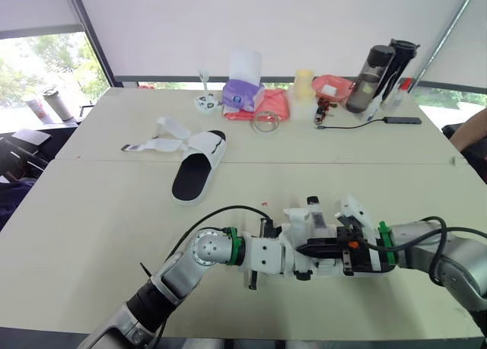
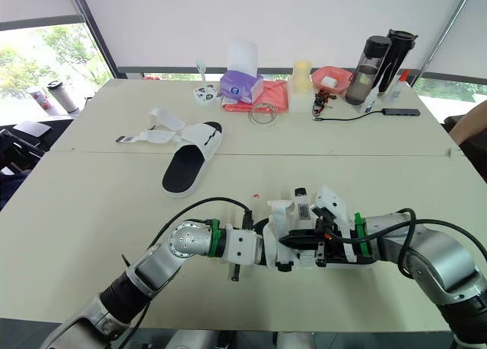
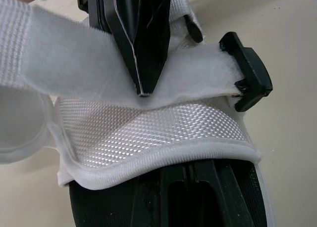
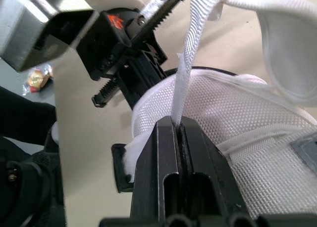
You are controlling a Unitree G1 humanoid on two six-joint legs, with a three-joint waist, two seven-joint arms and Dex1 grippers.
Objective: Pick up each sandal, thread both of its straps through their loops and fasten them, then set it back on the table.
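As left end effector (image 3: 190,176) sits inside sandal (image 3: 148,133), right end effector (image 4: 179,127) pinches strap (image 4: 186,73); edge (image 1: 327,332) close.

I can read no words, brands, numbers or signs on anything across my tabletop (image 1: 91,235).

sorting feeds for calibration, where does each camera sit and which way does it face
Left eye: on the head, facing forward and down over the table; both arms, sandal between them.
Right eye: beside it, same scene.
Left wrist: on the left arm, along the left gripper at the sandal's strap.
Right wrist: on the right arm, along the right gripper, shut on that strap.
Shared: both wrist views see the strap.
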